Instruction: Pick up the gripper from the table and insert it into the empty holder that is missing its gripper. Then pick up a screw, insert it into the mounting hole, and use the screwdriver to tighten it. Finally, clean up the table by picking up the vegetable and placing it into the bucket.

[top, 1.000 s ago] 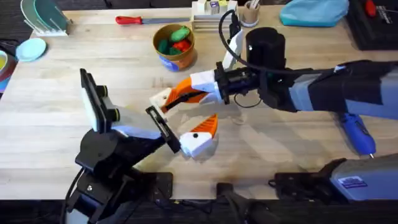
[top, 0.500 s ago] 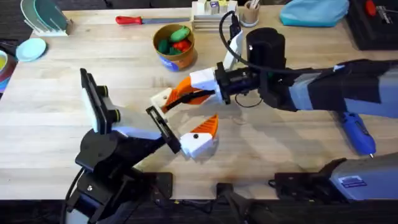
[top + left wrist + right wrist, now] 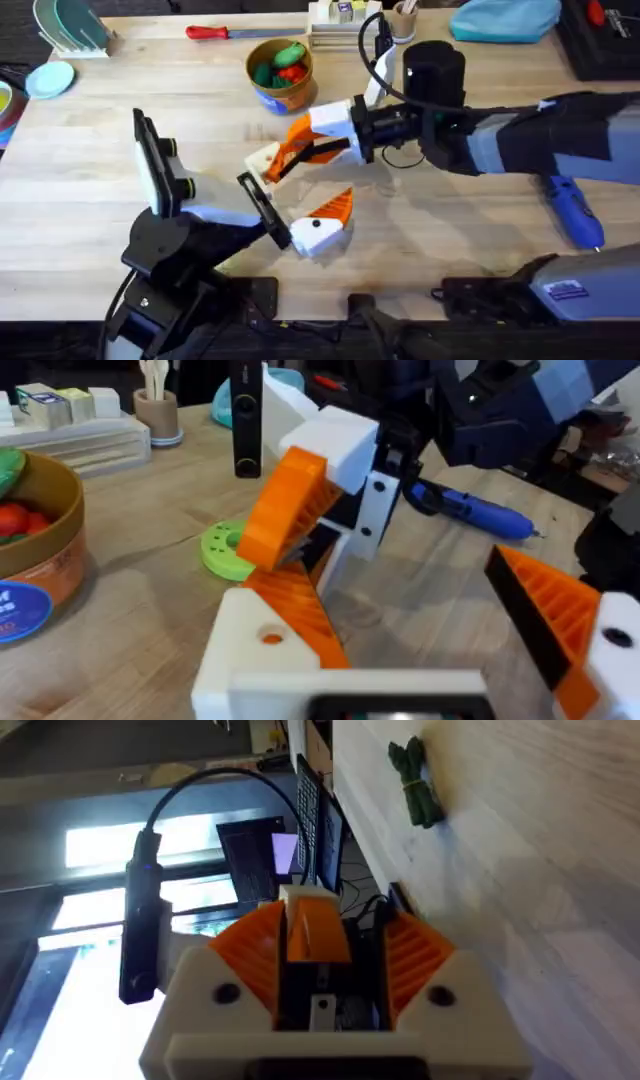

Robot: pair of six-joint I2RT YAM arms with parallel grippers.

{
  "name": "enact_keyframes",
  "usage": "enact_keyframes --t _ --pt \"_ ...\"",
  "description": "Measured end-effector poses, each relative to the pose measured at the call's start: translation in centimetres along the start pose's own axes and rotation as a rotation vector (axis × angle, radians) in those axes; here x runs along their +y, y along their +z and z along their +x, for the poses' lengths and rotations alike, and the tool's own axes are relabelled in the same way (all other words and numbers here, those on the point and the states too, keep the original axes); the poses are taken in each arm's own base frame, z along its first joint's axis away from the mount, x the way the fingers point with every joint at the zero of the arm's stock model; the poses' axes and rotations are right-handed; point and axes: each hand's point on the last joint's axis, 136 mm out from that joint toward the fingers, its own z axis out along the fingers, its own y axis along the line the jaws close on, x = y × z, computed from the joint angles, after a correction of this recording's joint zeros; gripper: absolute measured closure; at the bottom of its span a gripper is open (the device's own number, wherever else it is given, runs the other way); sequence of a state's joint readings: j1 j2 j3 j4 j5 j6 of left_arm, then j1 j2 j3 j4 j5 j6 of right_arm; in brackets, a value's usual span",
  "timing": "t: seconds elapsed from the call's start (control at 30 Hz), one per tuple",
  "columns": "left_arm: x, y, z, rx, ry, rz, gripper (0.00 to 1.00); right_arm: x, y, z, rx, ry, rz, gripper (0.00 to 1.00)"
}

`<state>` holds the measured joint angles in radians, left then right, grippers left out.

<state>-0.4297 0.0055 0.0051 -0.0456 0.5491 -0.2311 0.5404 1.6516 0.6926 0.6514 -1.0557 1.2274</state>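
The orange gripper (image 3: pixel 316 932) is clamped in the right gripper (image 3: pixel 295 148) and held against the holder (image 3: pixel 260 158) of the spread-open left gripper (image 3: pixel 295 195); it seems not yet seated. Screwing looks undone: the screwdriver (image 3: pixel 575 215) lies well right of the holder. The vegetable (image 3: pixel 415 780) is on the worktop (image 3: pixel 90 180), not in the bucket (image 3: pixel 280 72) beyond the holder.

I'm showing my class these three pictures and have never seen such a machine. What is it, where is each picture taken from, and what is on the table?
Two robot arms sit at a wooden table. One picture looks down from above; the other two come from cameras on each arm's wrist. The right arm reaches in, its jaws shut on a small orange ribbed plastic finger, at the plain white plastic holder on the left arm; the left jaws stand open. Also there: a blue pen-shaped electric screwdriver, a round tan-rimmed bucket of toy vegetables, a red-handled file, a dark green toy vegetable.
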Motion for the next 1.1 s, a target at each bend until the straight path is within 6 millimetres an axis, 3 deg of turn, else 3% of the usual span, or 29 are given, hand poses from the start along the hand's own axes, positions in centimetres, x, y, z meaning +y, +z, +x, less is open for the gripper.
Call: enact_keyframes --t 0.3,0.43,0.6,0.77,1.1 --pt "-0.06 0.0 0.02 0.001 0.0 0.004 0.008 0.27 -0.21 0.64 0.043 -0.021 -0.018 0.426" --pt "-0.08 0.0 0.02 0.001 0.001 0.005 0.008 0.44 -0.54 0.91 0.066 -0.046 -0.032 0.424" --pt "-0.08 0.0 0.02 0.001 0.004 0.005 0.008 0.39 -0.58 0.95 0.068 -0.07 -0.033 0.653" --pt "-0.08 0.0 0.03 0.001 0.006 0.004 0.008 0.4 -0.6 0.83 0.063 -0.078 -0.032 0.982" --pt "0.07 0.0 0.0 0.0 0.006 -0.004 0.008 0.26 -0.33 0.51 0.038 -0.065 -0.02 0.993"
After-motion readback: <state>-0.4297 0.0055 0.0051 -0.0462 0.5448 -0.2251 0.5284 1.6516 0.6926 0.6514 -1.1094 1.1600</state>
